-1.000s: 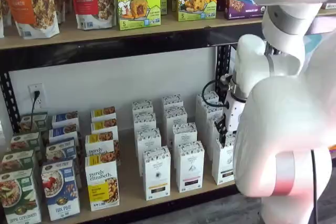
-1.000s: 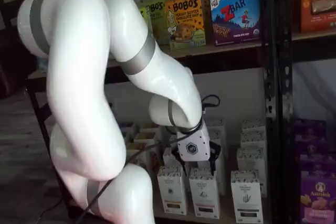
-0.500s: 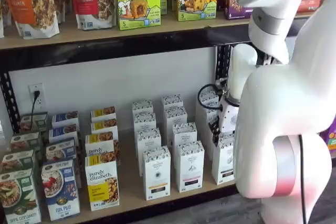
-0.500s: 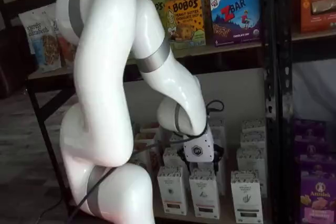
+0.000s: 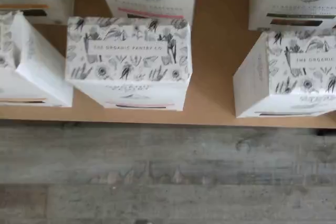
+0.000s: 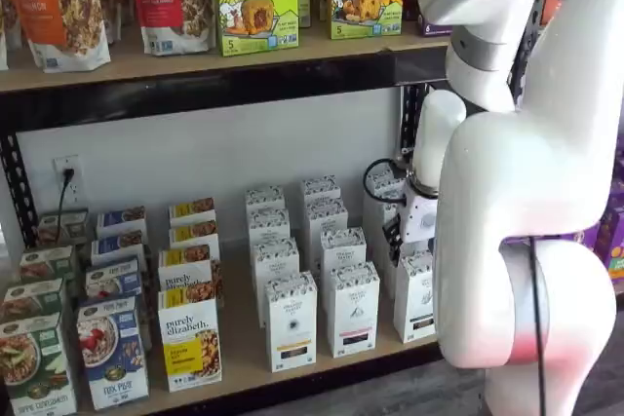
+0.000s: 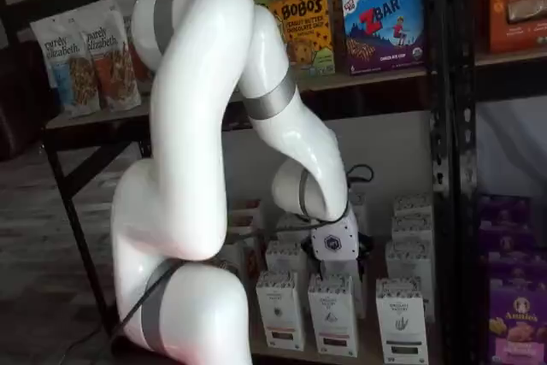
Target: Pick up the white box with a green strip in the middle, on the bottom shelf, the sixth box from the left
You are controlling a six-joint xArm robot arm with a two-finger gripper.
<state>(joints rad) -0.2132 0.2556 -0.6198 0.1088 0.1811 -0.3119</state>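
The white box [image 6: 414, 297] stands at the front of the rightmost white column on the bottom shelf [image 6: 244, 353]. It has a speckled top and a dark strip near its base. It also shows in a shelf view [image 7: 402, 322]. In the wrist view it [image 5: 286, 77] sits beside a like box with a pink strip [image 5: 128, 61]. My gripper [image 6: 398, 241] hangs just above and in front of the white boxes, up and to the left of the target. In a shelf view the gripper [image 7: 340, 264] is over the neighbouring box. Its fingers are too hidden to judge.
Two more columns of white boxes [image 6: 291, 321] stand left of the target, then yellow-banded boxes [image 6: 190, 338] and blue cereal boxes [image 6: 112, 353]. A black upright [image 7: 444, 168] stands right of the target. My arm's big white links [image 6: 526, 192] fill the right. Grey floor [image 5: 168, 177] lies before the shelf edge.
The arm's upper links have swung over. The gripper has shifted a little along the shelf front and slightly lower, staying above the white boxes.
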